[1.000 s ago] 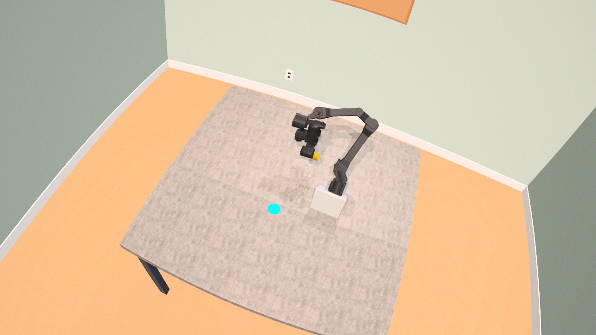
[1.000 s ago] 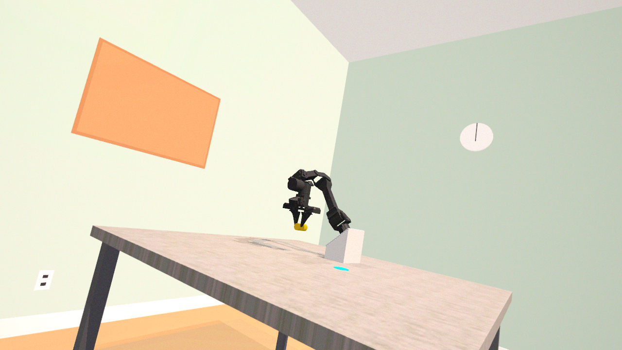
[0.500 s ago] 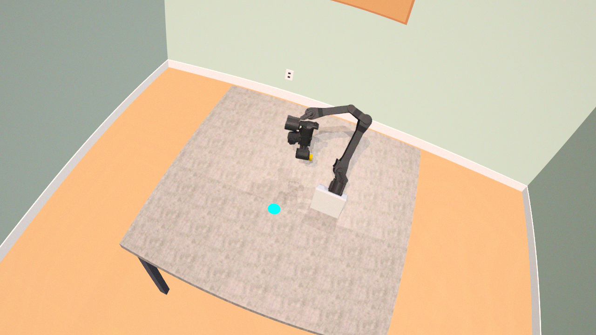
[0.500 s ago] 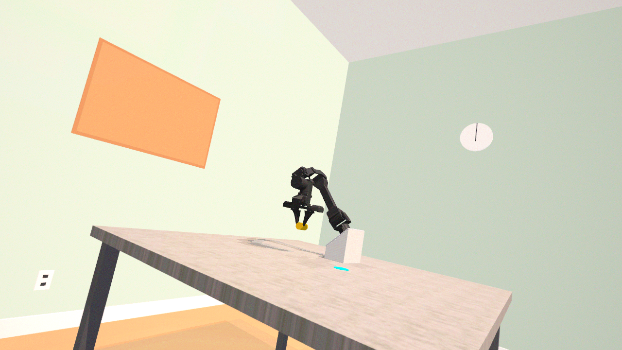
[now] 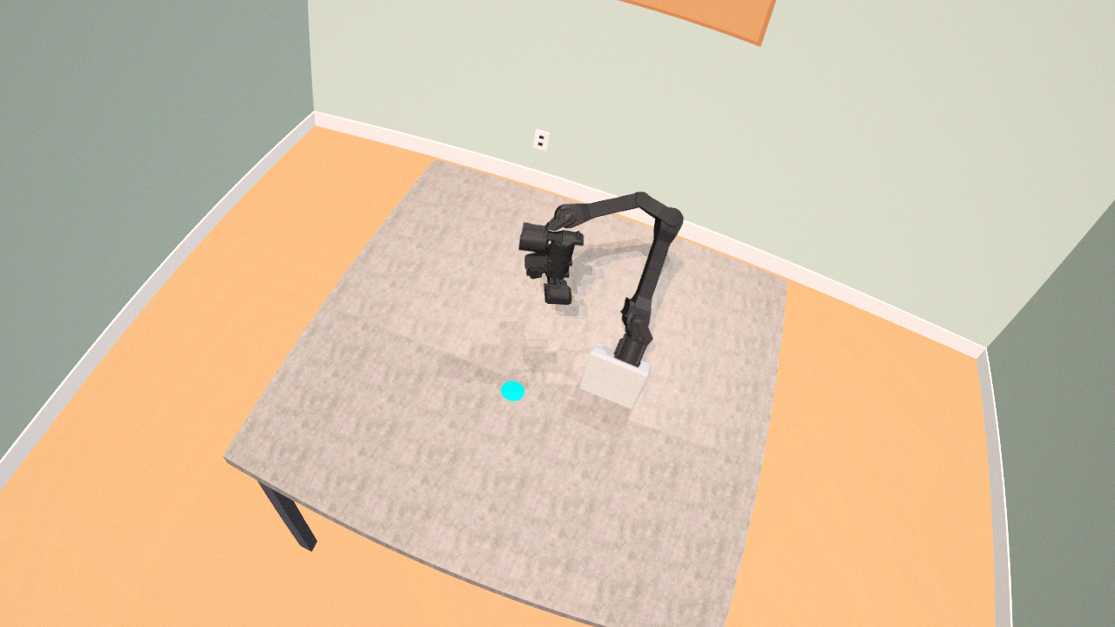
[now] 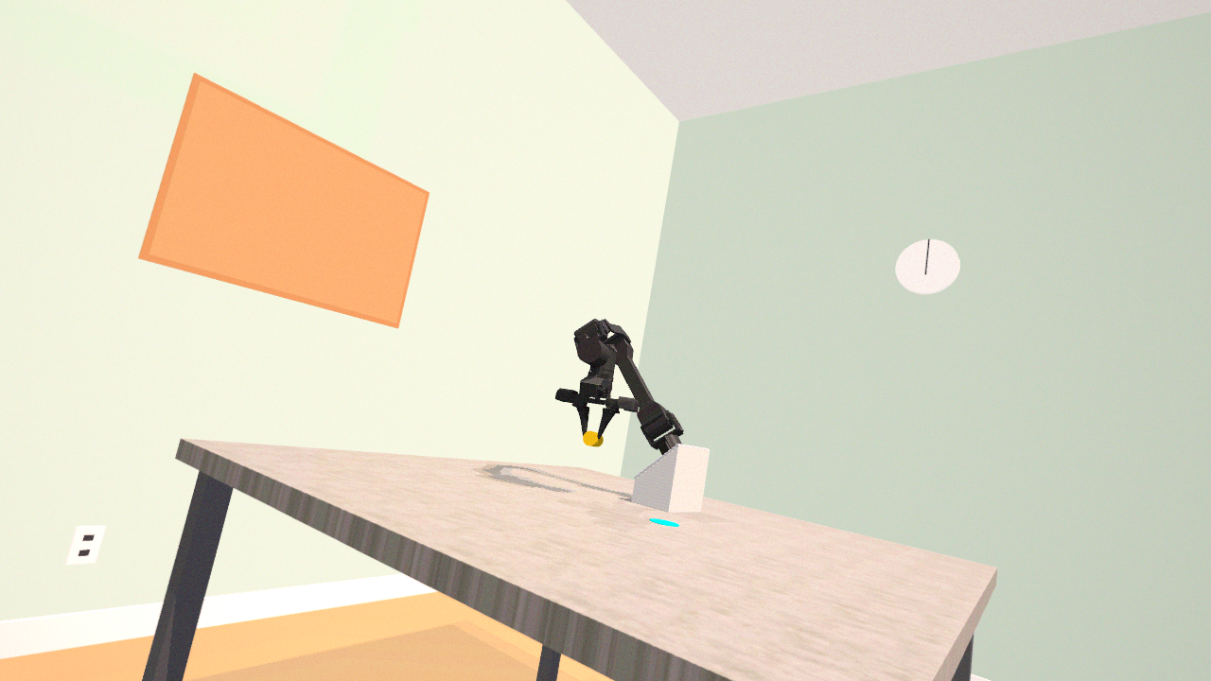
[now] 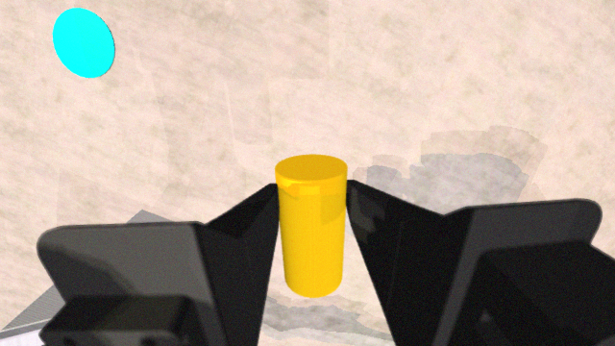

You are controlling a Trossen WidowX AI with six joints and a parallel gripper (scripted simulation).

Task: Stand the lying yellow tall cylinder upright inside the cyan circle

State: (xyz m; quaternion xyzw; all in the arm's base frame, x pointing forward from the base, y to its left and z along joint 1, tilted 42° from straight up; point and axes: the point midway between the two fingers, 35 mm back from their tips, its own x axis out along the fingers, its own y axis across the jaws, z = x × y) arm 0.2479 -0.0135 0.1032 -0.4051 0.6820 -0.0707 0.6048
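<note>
Landmark: flat cyan circle (image 5: 512,390) marked on the pale mottled stone-look surface (image 5: 436,499). Circle sits near the middle of the surface, well in from every edge, with the white block base (image 5: 615,379) of the dark six-joint arm (image 5: 653,257) near it on one side; open surface lies around the circle on its other sides. In the exterior view the circle (image 6: 663,522) lies just in front of the white base (image 6: 675,479). The black parallel-jaw tool (image 6: 595,426) hangs in the air beyond the circle, toward the pale wall, pointing down, well clear of the surface, which shows a grey shadow beneath it. Tool state: fingers partly closed and pinching the yellow tall cylinder (image 7: 312,226), one on each side of its curved wall, just below its near end face. Cylinder (image 6: 592,438) off the surface, well apart from the circle; in the wrist view the circle (image 7: 84,42) sits far to the upper left of it. From above, the tool body (image 5: 557,291) hides the cylinder. Its exact tilt I cannot tell.
</note>
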